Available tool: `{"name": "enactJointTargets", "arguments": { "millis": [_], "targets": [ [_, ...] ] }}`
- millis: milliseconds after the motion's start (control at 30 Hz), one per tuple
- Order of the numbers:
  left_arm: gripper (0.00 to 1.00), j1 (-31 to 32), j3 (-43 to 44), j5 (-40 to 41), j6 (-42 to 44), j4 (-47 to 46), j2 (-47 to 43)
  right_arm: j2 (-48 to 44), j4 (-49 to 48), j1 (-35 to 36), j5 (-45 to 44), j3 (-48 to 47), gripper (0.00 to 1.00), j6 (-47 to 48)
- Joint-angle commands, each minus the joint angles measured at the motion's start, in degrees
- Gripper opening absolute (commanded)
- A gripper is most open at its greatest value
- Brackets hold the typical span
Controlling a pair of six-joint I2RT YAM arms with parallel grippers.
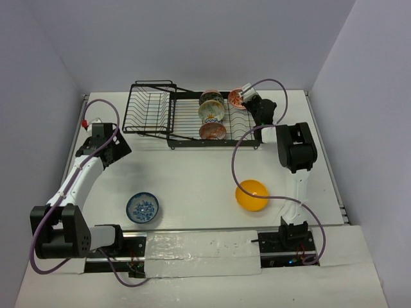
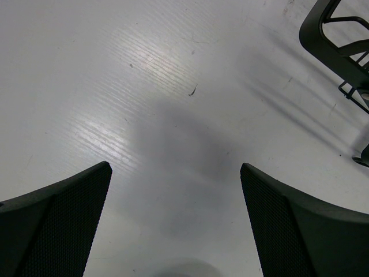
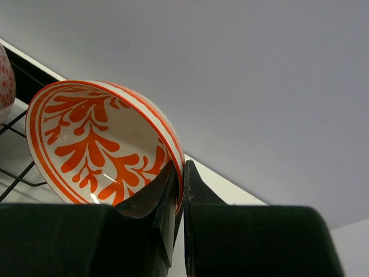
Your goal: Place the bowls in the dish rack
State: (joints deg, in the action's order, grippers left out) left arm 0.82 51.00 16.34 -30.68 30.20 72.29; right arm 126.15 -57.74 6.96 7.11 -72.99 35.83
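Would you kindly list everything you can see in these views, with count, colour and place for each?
dish rack: one, black wire, far middle of the table.
racked bowls: three, on edge in the dividers: grey-black bowl, leaf-patterned bowl, pink-red bowl.
floral bowl: one, orange-red on white, at the rack's right end, held by its rim.
orange-yellow bowl: one, plain, on the table, near right.
blue patterned bowl: one, on the table, near left.
table: one, white.
cables: purple, one along each arm.
left pincer: black, open, over bare table left of the rack.
right pincer: black, shut on the floral bowl's rim.
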Motion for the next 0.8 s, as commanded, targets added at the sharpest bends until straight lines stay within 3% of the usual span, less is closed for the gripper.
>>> {"name": "enactJointTargets", "arguments": {
  "millis": [0,767],
  "targets": [
    [0.99,-0.29,1.82,-0.96,0.97,-1.45,0.3,1.2,-9.67,-0.11,-0.61,-2.77,0.0,-0.5],
    [0.99,-0.29,1.82,-1.84,1.14,-1.46,1.89,8.5,-17.15,-0.19,-0.26,-7.34,0.0,5.65]
  ]
}}
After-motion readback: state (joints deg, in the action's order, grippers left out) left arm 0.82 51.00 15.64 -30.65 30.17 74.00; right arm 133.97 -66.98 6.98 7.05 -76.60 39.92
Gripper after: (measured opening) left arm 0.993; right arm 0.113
